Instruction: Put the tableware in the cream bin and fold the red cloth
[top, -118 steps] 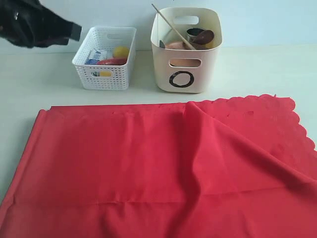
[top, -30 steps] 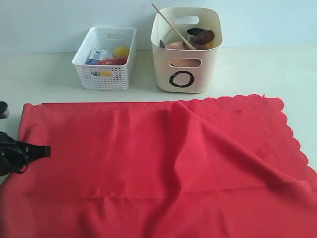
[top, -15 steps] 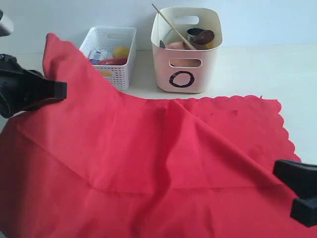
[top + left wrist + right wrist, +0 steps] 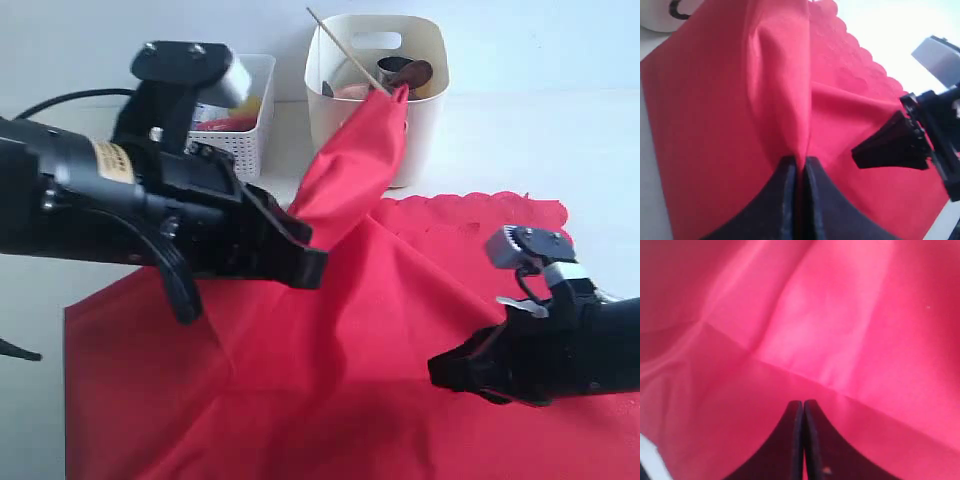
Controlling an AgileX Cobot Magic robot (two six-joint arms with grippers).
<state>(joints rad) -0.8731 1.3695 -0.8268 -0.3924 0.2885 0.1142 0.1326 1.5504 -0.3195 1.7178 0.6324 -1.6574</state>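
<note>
Pinching a fold of the red cloth (image 4: pixel 380 300), the left gripper (image 4: pixel 799 162) holds it peaked before the cream bin (image 4: pixel 428 110) at the far edge of the table (image 4: pixel 560 130), while the right gripper (image 4: pixel 802 405), jaws together, hovers over it.

1 red cloth (image 4: pixel 400 330): woven fabric, matt, softly creased. 
1 cream bin (image 4: pixel 428 110): smooth plastic, faint sheen. 
1 basket (image 4: pixel 258 135): white lattice plastic. 
1 chopstick (image 4: pixel 335 36): bare wood. 
Worktop (image 4: pixel 530 130): pale, matt.
</note>
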